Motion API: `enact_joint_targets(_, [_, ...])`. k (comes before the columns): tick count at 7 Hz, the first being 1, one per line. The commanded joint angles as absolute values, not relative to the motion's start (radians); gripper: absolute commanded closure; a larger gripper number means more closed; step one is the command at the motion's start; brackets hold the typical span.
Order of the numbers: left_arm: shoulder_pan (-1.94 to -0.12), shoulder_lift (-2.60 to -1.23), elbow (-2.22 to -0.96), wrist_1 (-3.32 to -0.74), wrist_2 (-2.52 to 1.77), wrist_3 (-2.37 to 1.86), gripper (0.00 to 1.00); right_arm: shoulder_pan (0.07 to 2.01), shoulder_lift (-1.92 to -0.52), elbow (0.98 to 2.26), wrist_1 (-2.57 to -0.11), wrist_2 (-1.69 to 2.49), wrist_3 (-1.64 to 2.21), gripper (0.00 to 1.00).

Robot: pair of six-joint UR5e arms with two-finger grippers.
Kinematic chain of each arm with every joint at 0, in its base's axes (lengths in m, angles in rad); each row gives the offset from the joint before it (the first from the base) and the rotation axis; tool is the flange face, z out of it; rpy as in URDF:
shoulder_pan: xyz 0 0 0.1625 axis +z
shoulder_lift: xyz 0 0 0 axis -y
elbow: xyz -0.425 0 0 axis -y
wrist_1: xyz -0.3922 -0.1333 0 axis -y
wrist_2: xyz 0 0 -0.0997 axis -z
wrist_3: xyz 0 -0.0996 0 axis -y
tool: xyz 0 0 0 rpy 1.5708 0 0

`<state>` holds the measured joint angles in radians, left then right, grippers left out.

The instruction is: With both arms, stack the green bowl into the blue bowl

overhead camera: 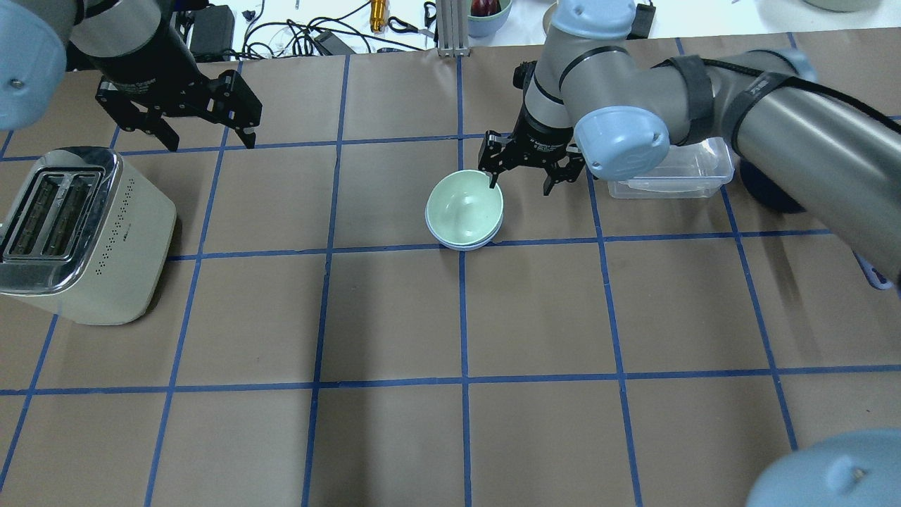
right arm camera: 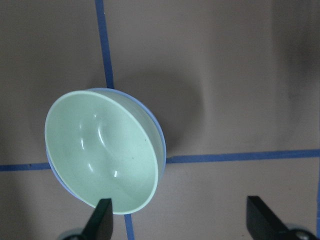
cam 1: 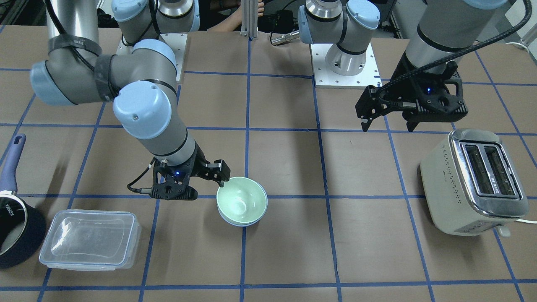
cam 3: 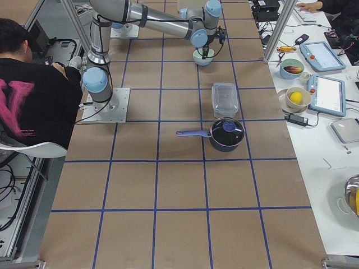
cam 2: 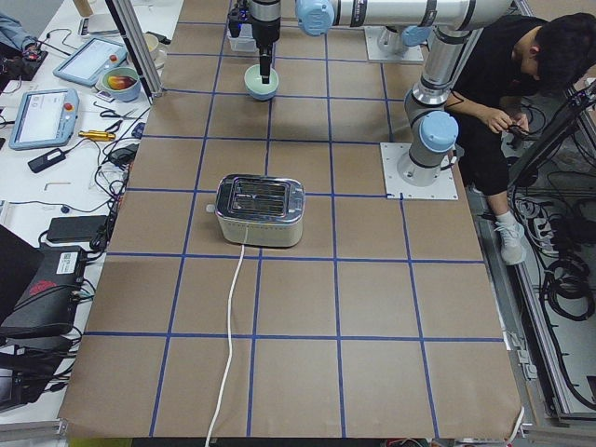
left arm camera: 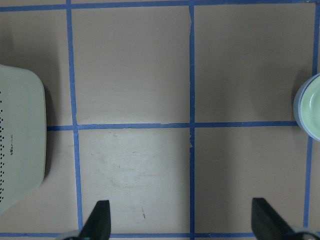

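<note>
The green bowl sits nested inside the blue bowl, near the middle of the worktop on a crossing of blue tape lines, so the stacking itself looks done. Sweeping the overhead view from the left: a cream toaster stands at the edge, and just beyond it the left claw hangs spread wide above bare worktop, holding nothing, well apart from the bowls. At centre are the bowls. Right beside them is the right claw, spread and empty, with one finger overlapping the green rim in view; whether it touches cannot be told. A clear container lies further right. The step in hand seems to be clearing away: the right claw would best rise straight up, fingers kept wide, so that this finger does not snag and tip the stack. The green bowl is pale mint, smooth, glossy and empty, with the blue showing only as a thin crescent under its rim.
</note>
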<state>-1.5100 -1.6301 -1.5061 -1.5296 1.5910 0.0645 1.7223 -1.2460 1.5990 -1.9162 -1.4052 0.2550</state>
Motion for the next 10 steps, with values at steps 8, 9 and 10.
enact_joint_targets(8, [-1.517,-1.626,-1.509,-1.537,1.595,0.055,0.0,1.532,-1.617,1.598,-1.494,-1.549,0.063,0.0])
enact_joint_targets(9, [-1.517,-1.628,-1.508,-1.536,1.595,0.055,0.0,1.532,-1.621,1.598,-1.474,-1.552,0.063,0.0])
enact_joint_targets(10, [-1.517,-1.629,-1.509,-1.537,1.595,0.055,0.0,1.534,-1.621,1.598,-1.476,-1.551,0.061,0.0])
